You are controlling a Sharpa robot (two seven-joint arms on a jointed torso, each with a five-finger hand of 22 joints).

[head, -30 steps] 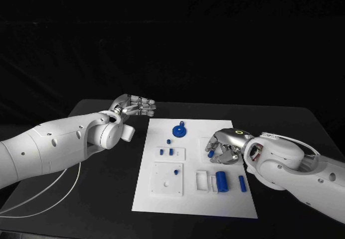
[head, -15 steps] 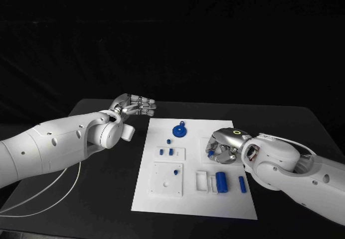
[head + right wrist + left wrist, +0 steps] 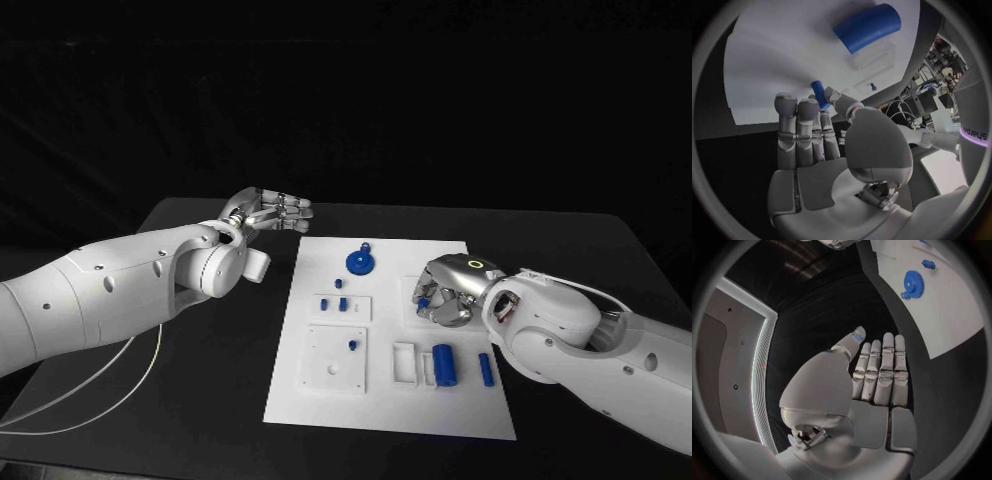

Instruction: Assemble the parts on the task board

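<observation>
The white task board lies in the middle of the table. On it are a blue gear, small blue pieces, a short peg, a thick blue cylinder and a slim pin. My right hand hovers over the board's right side and pinches a small blue pin between thumb and finger. The cylinder lies nearer to me than those fingers. My left hand is off the board's far left corner, with flat fingers that hold nothing. The gear lies ahead of it.
White raised blocks and small white holders sit on the near half of the board. A white cable trails under my left arm. Black table surrounds the board.
My right hand has edged slightly leftward over the board with the pin in it. The left arm has not moved.
</observation>
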